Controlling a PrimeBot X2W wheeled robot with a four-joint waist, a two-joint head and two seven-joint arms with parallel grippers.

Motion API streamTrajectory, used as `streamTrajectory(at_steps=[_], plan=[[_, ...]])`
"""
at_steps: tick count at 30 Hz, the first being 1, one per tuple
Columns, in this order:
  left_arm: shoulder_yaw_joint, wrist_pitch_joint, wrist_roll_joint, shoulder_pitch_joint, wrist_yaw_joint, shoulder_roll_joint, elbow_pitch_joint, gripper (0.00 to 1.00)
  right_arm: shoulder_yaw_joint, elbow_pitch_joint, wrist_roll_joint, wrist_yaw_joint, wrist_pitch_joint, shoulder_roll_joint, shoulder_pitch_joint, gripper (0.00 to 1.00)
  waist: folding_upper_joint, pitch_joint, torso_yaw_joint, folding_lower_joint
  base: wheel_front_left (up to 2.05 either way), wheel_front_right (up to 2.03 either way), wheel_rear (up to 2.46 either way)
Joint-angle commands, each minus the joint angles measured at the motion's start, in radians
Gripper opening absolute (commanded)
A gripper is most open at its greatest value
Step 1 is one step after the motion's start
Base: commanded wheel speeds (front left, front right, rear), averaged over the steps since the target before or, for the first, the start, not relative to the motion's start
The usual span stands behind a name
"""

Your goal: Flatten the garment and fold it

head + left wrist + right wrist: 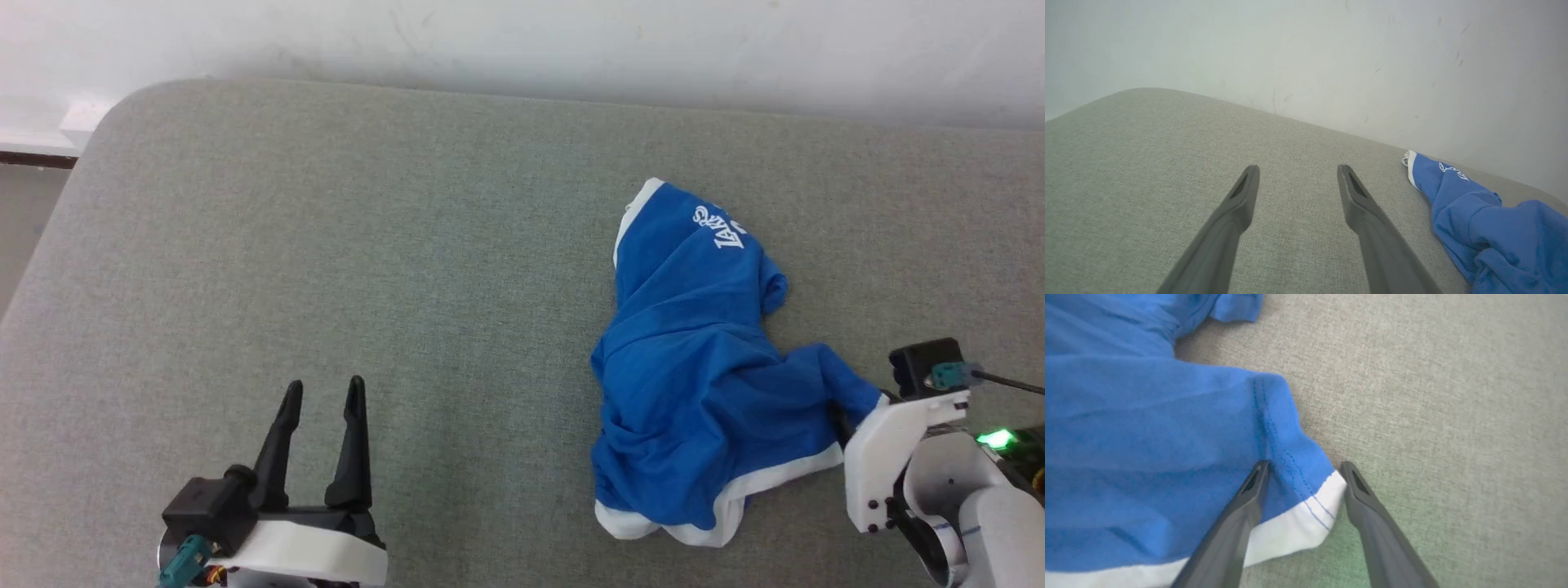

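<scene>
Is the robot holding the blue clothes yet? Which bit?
Nothing is held yet. The right jaws stand open around the white-banded corner of the garment, not closed on it. The left jaws are open over bare cushion.

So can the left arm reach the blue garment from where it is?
Probably yes: the left gripper is open, and only flat grey cushion lies between it and the garment, off to its right.
</scene>
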State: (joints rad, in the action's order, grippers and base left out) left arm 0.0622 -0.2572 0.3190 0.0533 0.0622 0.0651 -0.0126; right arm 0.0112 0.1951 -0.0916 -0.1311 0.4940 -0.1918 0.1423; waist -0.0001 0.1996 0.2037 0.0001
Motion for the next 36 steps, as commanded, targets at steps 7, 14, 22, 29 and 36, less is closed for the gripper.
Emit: streamTrajectory(at_steps=[7, 14, 22, 29, 36], plan=[[-0.022, -0.004, -0.023, -0.03, 0.026, -0.011, -0.016, 1.0, -0.015, -0.009, 0.012, 0.0, -0.084, -0.012, 0.079, 0.0, 0.0001, -0.008, -0.054, -0.0001, 0.0, 0.0, 0.0], [-0.029, -0.005, -0.031, -0.035, 0.036, -0.014, -0.024, 1.0, 0.208, -0.084, 0.063, 0.0, -0.14, 0.039, -0.045, 0.0, 0.0001, -0.003, -0.097, -0.0001, 0.0, 0.0, 0.0], [-0.024, -0.005, -0.02, -0.041, 0.04, -0.015, -0.044, 1.0, 0.388, -0.137, 0.102, 0.0, -0.048, 0.132, -0.322, 0.0, 0.0001, 0.021, -0.113, -0.0001, 0.0, 0.0, 0.0], [-0.011, -0.005, -0.019, -0.051, 0.041, -0.015, -0.063, 1.0, 0.329, -0.253, 0.096, 0.0, -0.122, 0.141, -0.241, 1.0, 0.0001, 0.007, -0.105, -0.0001, 0.0, 0.0, 0.0], [0.009, -0.005, -0.006, -0.06, 0.039, -0.015, -0.064, 1.0, 0.056, -0.412, 0.054, 0.0, -0.091, 0.1, -0.061, 1.0, 0.0001, 0.014, -0.055, -0.0001, 0.0, 0.0, 0.0]])
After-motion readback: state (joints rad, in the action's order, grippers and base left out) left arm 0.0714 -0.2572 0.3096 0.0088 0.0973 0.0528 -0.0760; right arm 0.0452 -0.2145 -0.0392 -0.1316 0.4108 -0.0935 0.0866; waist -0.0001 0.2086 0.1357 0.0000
